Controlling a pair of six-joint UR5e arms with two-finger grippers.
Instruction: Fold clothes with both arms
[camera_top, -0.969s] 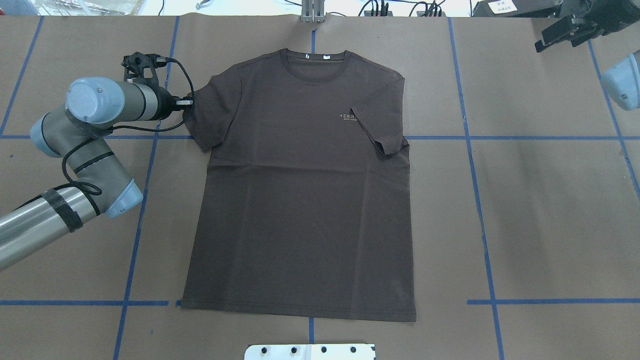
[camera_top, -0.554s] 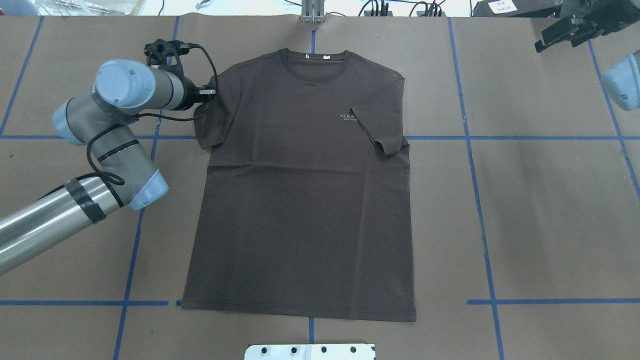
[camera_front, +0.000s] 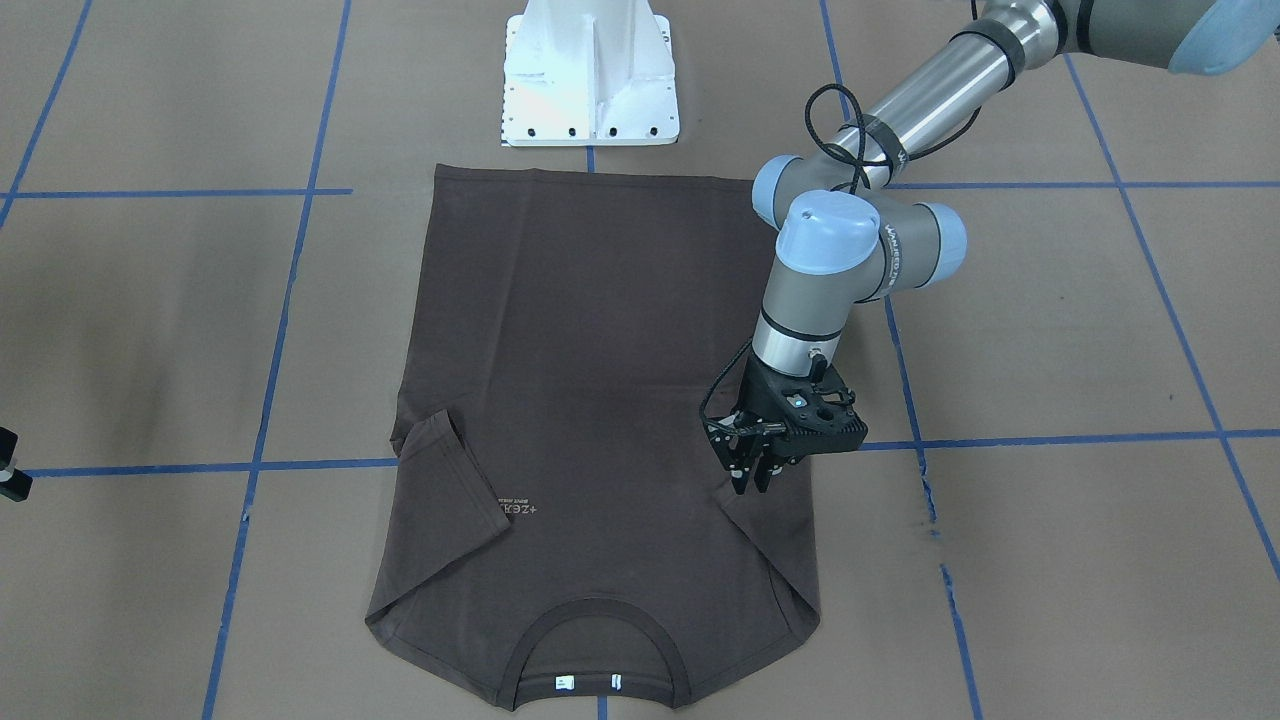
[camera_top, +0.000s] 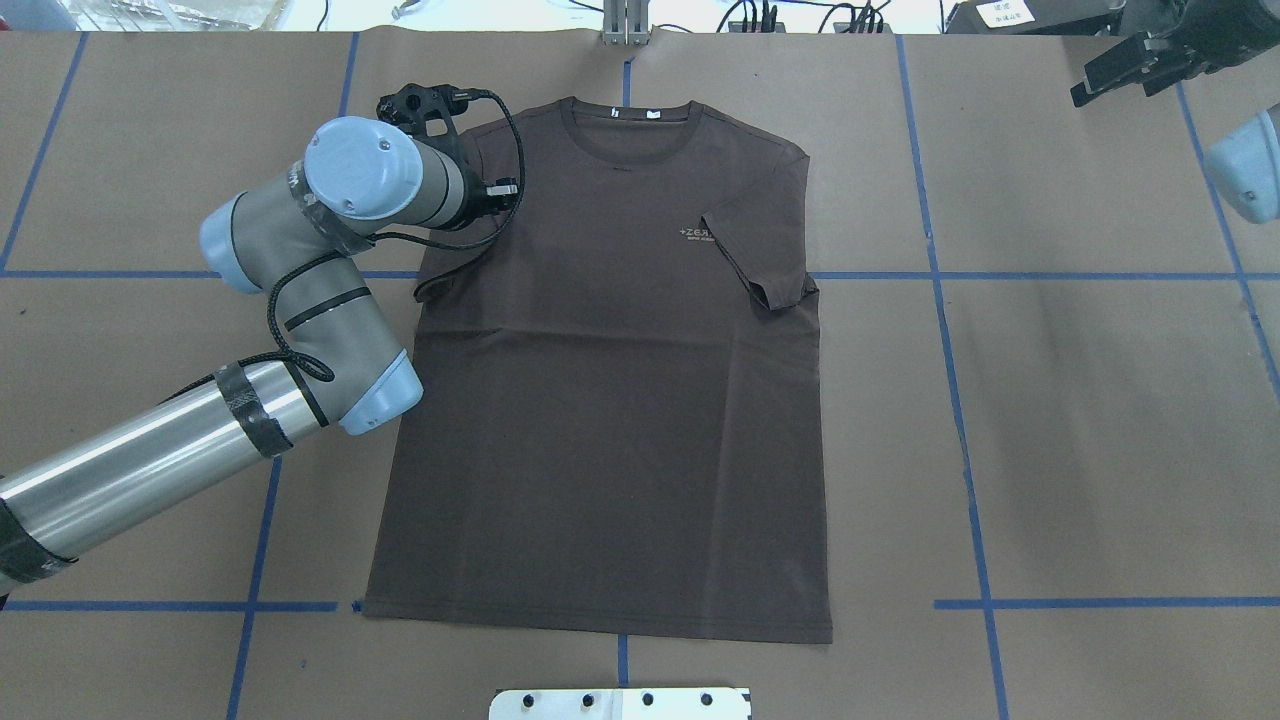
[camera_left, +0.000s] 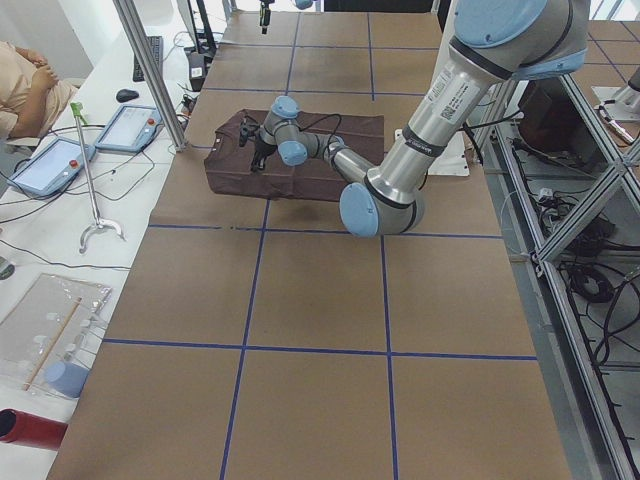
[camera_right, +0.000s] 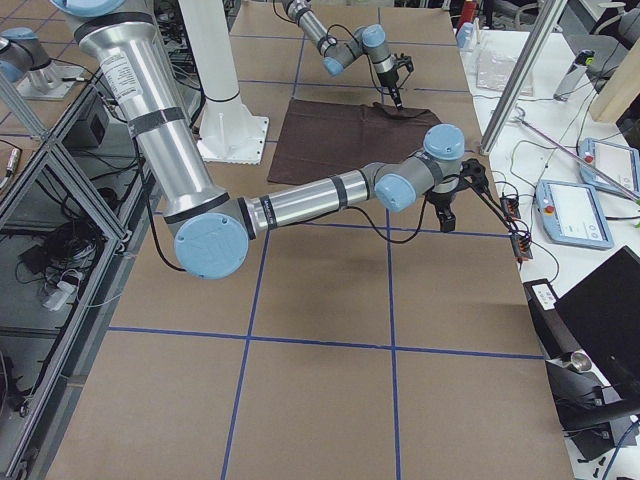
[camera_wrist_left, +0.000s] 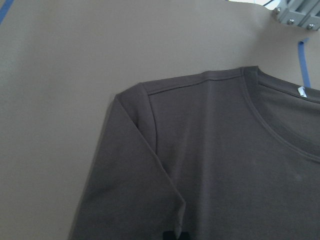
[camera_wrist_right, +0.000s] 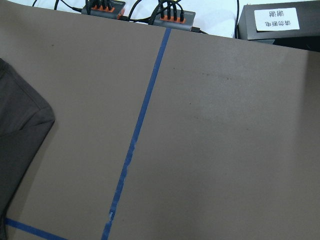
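Note:
A dark brown T-shirt lies flat and face up on the brown paper, its collar at the far side from the base. One sleeve lies folded in beside the pale chest lettering. My left gripper hovers low over the other shoulder, opening to let go of that sleeve's hem, which is drawn in over the body. Its fingertips show at the bottom of the left wrist view. My right gripper hangs open off the far right corner, away from the shirt, with only a shirt corner in its wrist view.
The white base pedestal stands just behind the shirt's hem. Blue tape lines grid the paper. Power strips and cables line the far edge. A side desk holds tablets, and a person sits there.
My left arm has swung to the right, carrying the sleeve from beside the shirt in over its shoulder. The right arm has stayed put.

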